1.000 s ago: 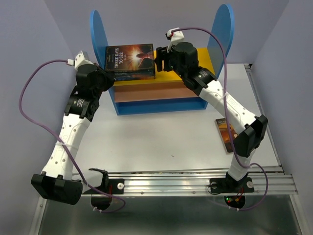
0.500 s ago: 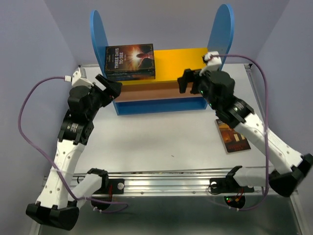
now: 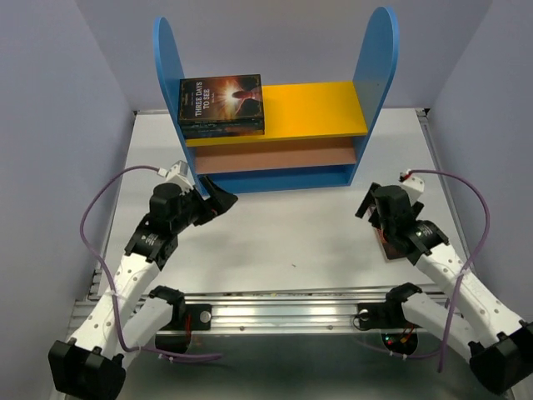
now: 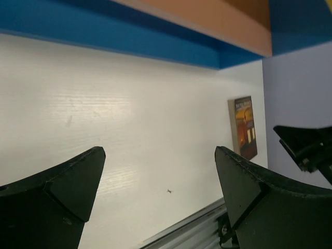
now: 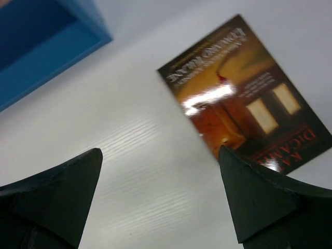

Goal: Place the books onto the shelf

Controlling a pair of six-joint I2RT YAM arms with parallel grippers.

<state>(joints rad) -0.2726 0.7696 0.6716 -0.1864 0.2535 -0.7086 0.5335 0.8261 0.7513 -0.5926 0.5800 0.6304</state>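
**Blue-sided shelf with a stack on top, one book on the table**

Blue side panels frame the shelf [image 3: 312, 108], which stands at the far side of the white table [image 3: 291, 237]. A stack of books [image 3: 221, 106] lies flat on its yellow top board, at the left end against the left panel. The top cover is dark with an orange glow and reads "Three Days to See". The brownish middle board and the blue bottom board carry nothing that shows.

One orange-brown book [image 5: 244, 93] lies flat on the table near the right edge, in front of the shelf's right end. The right gripper [image 5: 161, 155] is above it with its jaws spread wide and nothing between them.

The left gripper [image 4: 161, 155] is in front of the shelf's left end, jaws also wide apart and holding nothing.
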